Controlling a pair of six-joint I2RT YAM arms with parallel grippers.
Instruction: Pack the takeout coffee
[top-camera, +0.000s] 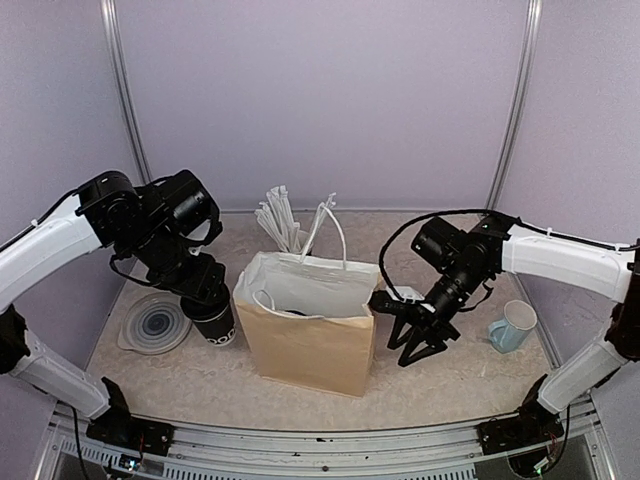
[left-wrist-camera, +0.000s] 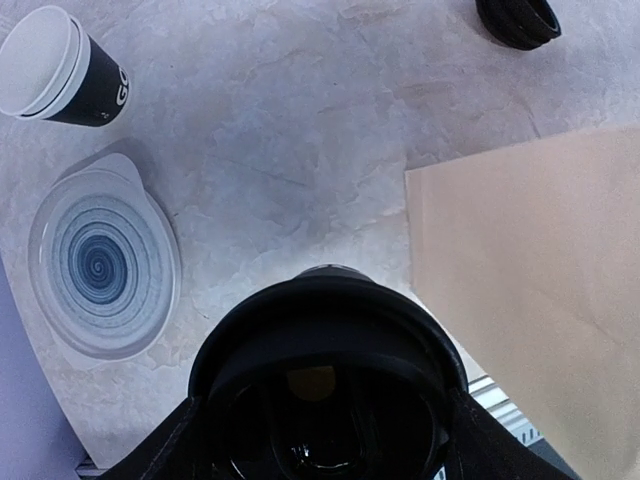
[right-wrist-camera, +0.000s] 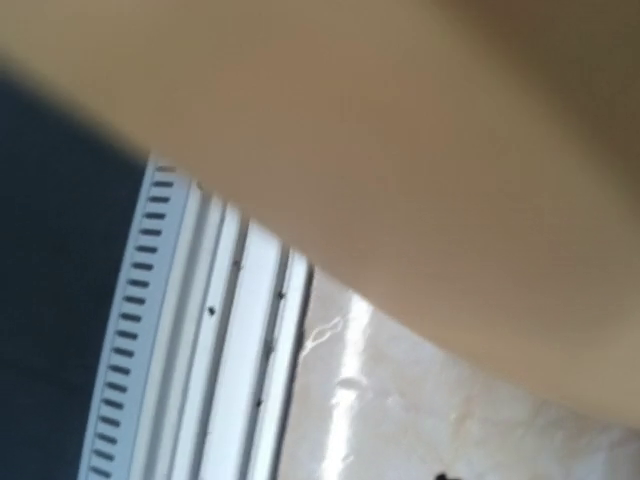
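Black takeout coffee (top-camera: 218, 328) clenched in our left claw (top-camera: 208, 303), white band lettering unreadable, paper bag (top-camera: 310, 345) just beside it, right claw (top-camera: 412, 342) part open and empty

Table (top-camera: 200, 385) carries paper bag (top-camera: 310, 345), plate (top-camera: 155, 325), mug (top-camera: 513, 326).

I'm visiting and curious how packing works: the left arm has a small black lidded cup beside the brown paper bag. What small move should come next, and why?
Probably a straight lift. The left gripper clasps the small black paper cup with a black plastic lid, low beside the brown paper bag, whose open rim stands higher, so the cup must clear it first.
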